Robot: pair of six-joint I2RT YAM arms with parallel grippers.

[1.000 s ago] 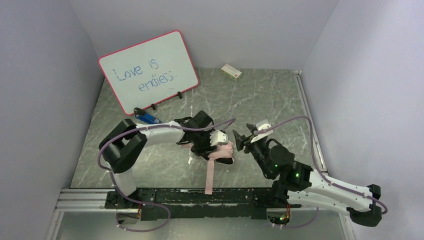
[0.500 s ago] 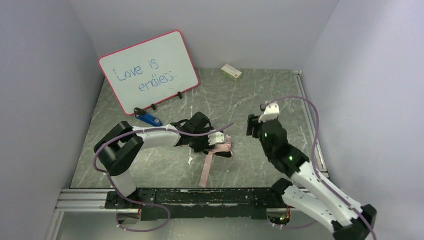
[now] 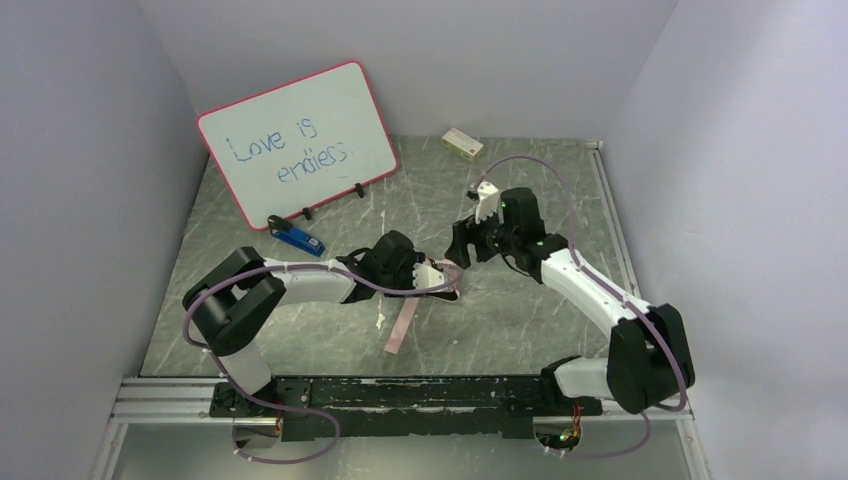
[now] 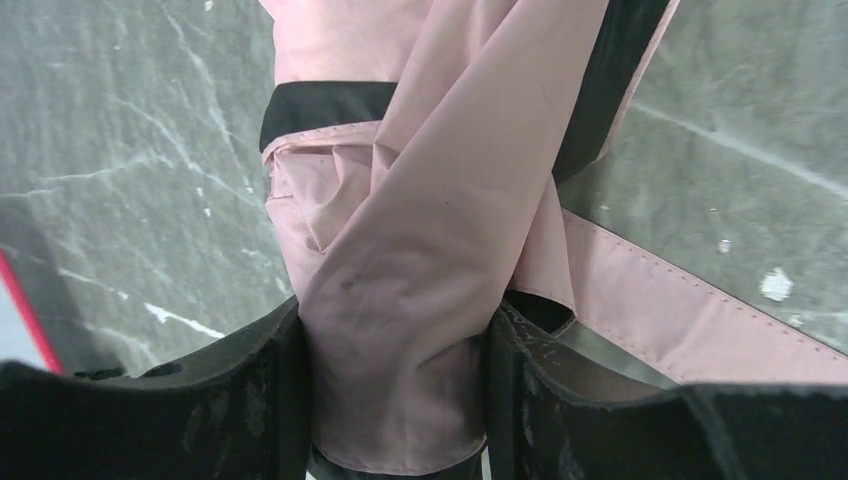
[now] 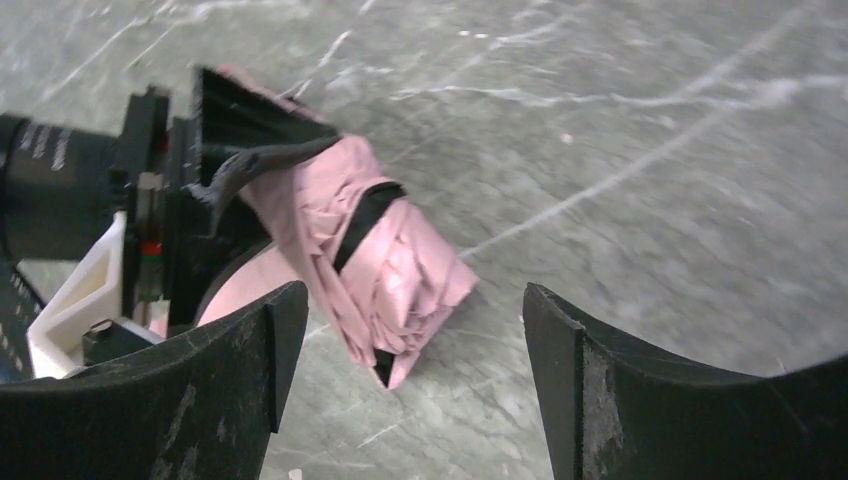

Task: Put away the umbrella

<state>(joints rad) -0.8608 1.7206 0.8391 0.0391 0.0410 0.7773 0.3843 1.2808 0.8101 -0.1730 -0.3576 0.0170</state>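
The umbrella is folded into a pale pink bundle with black edges and lies on the marble table. Its long pink strap trails toward the near edge. My left gripper is shut on the bundle; in the left wrist view the umbrella's cloth fills the gap of the left gripper, and the strap runs off right. My right gripper is open, just beyond the umbrella's free end. In the right wrist view the right gripper is spread wide above the umbrella without touching it.
A pink-framed whiteboard leans at the back left, with a blue object in front of it. A small box lies by the back wall. Grey walls close in on three sides.
My right arm has come down and now faces the umbrella's end. My left gripper has dragged the umbrella and its strap slightly toward the far side.
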